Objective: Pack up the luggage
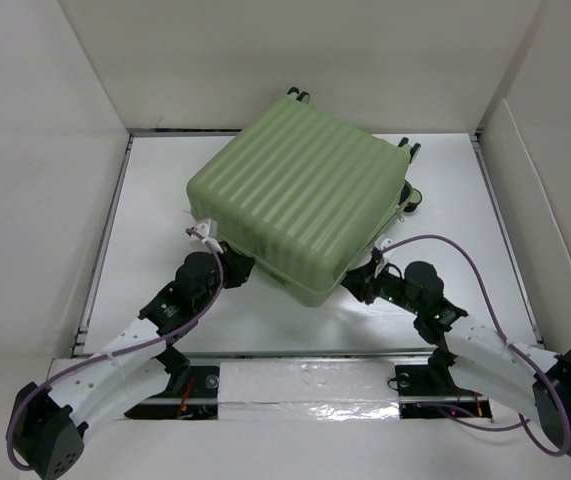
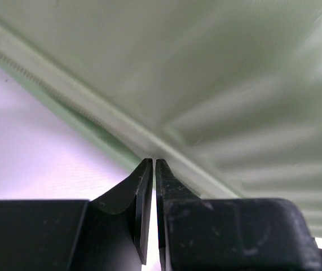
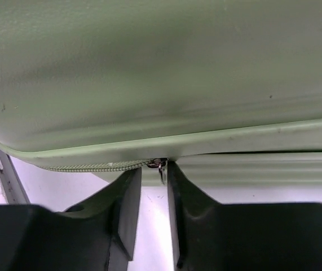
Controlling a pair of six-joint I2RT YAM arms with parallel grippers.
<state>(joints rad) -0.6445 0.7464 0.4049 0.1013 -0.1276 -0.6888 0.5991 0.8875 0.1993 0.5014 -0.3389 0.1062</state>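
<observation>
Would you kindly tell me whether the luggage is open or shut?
Shut: the luggage lies flat, shell halves together, no lining showing. Whether its zipper is fully closed, cannot tell.

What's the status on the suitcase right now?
Left gripper shut, at the suitcase seam. Right gripper open, zipper pull between its tips. Lid down. Nothing seen blocking.

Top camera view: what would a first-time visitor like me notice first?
The light-green ribbed luggage dominates, lying flat in the middle of the white table. Both arms reach its near edge: the left gripper sits shut at the seam, the right gripper open around a small metal zipper pull.
</observation>
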